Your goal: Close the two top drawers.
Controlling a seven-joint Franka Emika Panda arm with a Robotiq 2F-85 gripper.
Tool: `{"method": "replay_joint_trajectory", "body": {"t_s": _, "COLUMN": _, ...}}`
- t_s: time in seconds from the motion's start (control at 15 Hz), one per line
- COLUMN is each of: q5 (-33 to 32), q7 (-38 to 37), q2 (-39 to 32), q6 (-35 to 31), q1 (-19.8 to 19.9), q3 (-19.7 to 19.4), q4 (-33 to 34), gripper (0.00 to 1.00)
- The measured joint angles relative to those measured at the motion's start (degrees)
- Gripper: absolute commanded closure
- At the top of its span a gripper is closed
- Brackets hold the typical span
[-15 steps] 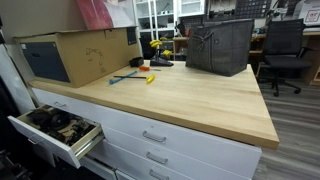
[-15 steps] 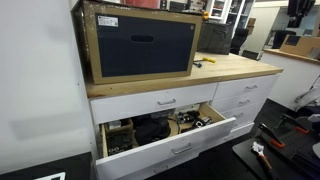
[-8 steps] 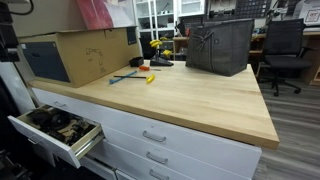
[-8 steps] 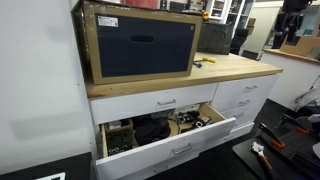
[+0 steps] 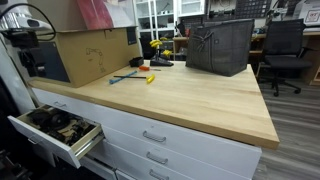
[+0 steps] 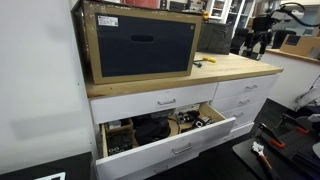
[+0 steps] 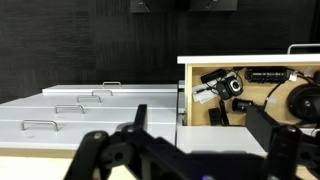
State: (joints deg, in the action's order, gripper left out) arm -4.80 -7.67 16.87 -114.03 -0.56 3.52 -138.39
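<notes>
The open drawer [image 6: 200, 138] sticks out of the left side of the white cabinet, one drawer down from the top one. It is pulled well out toward the near side, and the dark tools [image 6: 155, 127] inside lie uncovered. Its bar handle [image 6: 180, 149] sits mid-front. This is the only drawer I can see standing out; one holding circuit boards does not show in any view.

The drawer's long axis runs along the cabinet front, so closing it probably calls for a push square to that front, back into the cabinet.

The tool [image 7: 195, 135] is nowhere near it yet. In an exterior view the arm [image 6: 262, 25] hangs high above the tabletop, near its front edge, well apart from the drawer and from the cardboard box [image 6: 140, 45] above it. In the wrist view the drawer lies beyond the tool and off to its right, with the closed drawers [image 7: 60, 115] on the left. The tool's fingers are spread wide with nothing between them. The judgement, then: the tool has to drop down and get in front of the drawer face before any push can begin.
</notes>
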Motion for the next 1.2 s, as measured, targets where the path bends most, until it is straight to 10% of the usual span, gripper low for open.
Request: {"method": "replay_joint_trajectory", "body": {"t_s": 1.2, "q5": 0.7, "q7": -8.8, "q2": -26.0, "q6": -4.1, "q1": -9.9, "q3": 5.3, "q4": 8.8, "gripper": 0.00}}
